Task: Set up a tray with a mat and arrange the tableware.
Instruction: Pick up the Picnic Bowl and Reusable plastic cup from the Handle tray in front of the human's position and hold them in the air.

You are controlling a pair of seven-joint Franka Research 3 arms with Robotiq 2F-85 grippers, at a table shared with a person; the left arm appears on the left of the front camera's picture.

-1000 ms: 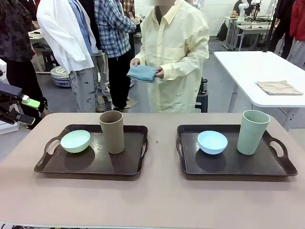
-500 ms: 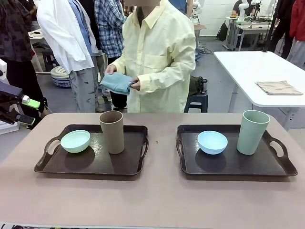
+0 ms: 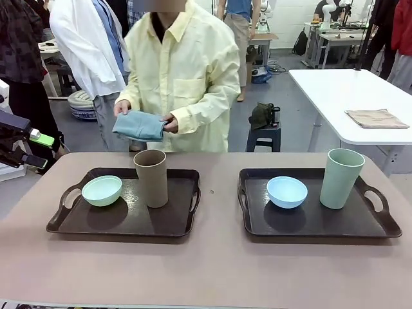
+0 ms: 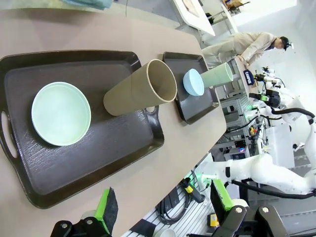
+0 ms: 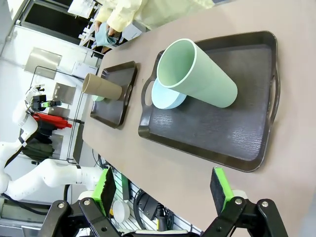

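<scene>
Two dark trays lie on the table. The left tray (image 3: 122, 222) carries a mint green bowl (image 3: 102, 190) and a brown cup (image 3: 151, 178). On the right tray (image 3: 309, 222) stand a light blue bowl (image 3: 287, 192) and a pale green cup (image 3: 341, 178). Behind the left tray a person holds a folded blue mat (image 3: 140, 126) in both hands. My left gripper (image 3: 35, 149) hovers open at the far left, off the table, looking onto the mint bowl (image 4: 61, 120) and brown cup (image 4: 138, 95). My right gripper (image 5: 163, 190) is open and holds nothing, off the table's edge, facing the pale green cup (image 5: 202, 74) and blue bowl (image 5: 165, 98).
A white table stands at the back right with a beige folded cloth (image 3: 376, 118) on it. Other people stand behind the far left of the table, and a stool (image 3: 264, 122) sits beyond the far edge. Bare tabletop (image 3: 212, 270) runs along the near side.
The person carrying the blue mat has stepped toward the picture's left and now stands behind the left tray. Neither gripper nor any tableware has moved.
</scene>
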